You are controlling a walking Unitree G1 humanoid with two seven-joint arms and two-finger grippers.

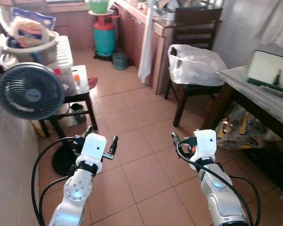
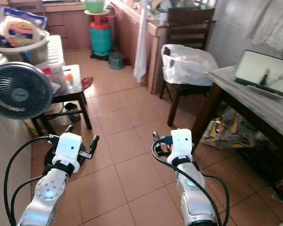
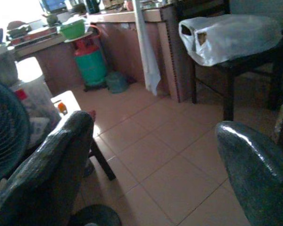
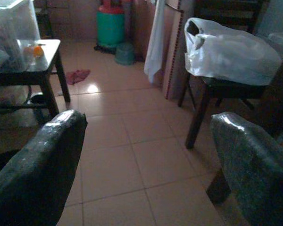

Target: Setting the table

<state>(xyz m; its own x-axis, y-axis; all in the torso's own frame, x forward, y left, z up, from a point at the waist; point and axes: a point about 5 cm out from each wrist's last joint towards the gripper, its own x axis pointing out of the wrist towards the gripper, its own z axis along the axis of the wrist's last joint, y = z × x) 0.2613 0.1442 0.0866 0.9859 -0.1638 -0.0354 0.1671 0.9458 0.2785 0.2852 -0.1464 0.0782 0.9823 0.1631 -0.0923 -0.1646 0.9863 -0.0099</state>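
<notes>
Stood on the tiled floor [image 1: 146,174] with the table [image 1: 264,101] off to the right, beyond a chair [image 1: 193,56] bearing a white plastic bag [image 1: 195,63]. Held both the left gripper [image 1: 100,140] and the right gripper [image 1: 184,141] out front, fingers apart, carrying nothing. Judged the task barely begun: no dishes in hand, table not yet reached.

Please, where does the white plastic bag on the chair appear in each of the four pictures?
Left eye view: white plastic bag, upper right of centre, on the dark wooden chair.
Right eye view: upper right of centre, same chair seat.
Left wrist view: top right corner, on the chair seat.
Right wrist view: upper right, on the chair seat.
Shared landmark: the green gas cylinder by the far wall.
</notes>
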